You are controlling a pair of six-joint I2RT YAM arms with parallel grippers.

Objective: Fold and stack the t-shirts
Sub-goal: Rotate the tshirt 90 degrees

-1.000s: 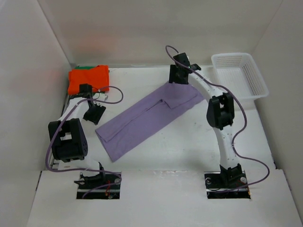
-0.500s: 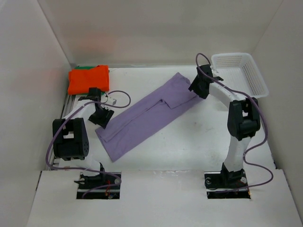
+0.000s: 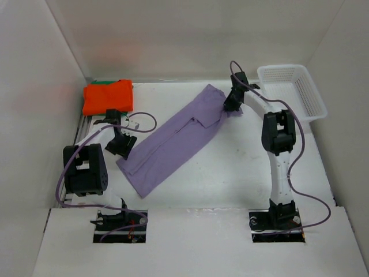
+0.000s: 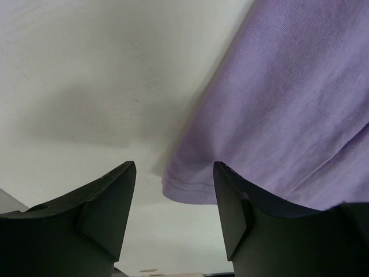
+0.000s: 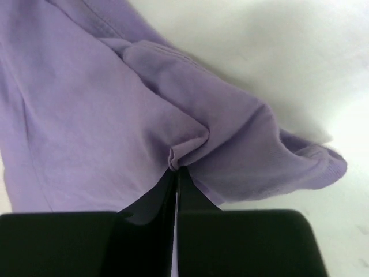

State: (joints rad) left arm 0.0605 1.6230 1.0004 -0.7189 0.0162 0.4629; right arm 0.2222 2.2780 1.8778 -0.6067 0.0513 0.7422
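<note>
The lavender t-shirt point(image 3: 173, 144) lies on the table as a long diagonal strip, folded lengthwise. My right gripper point(image 3: 230, 104) is at its far right end, shut on a pinched fold of the purple cloth point(image 5: 115, 115), with the jaws point(image 5: 176, 169) pressed together. My left gripper point(image 3: 122, 145) hovers at the strip's near left corner, open, with the hemmed corner point(image 4: 184, 187) between its fingers point(image 4: 173, 167) and not touched. The orange t-shirt point(image 3: 108, 96) lies folded at the far left, on top of a green t-shirt whose edge point(image 3: 101, 82) shows behind it.
A white mesh basket point(image 3: 282, 67) stands at the far right corner. White walls close in the table on the left, back and right. Purple cables loop from both arms.
My right gripper swung right, came back to the shirt's far right end and shut on the cloth, bunching that corner. My left gripper moved closer to the near left corner.
</note>
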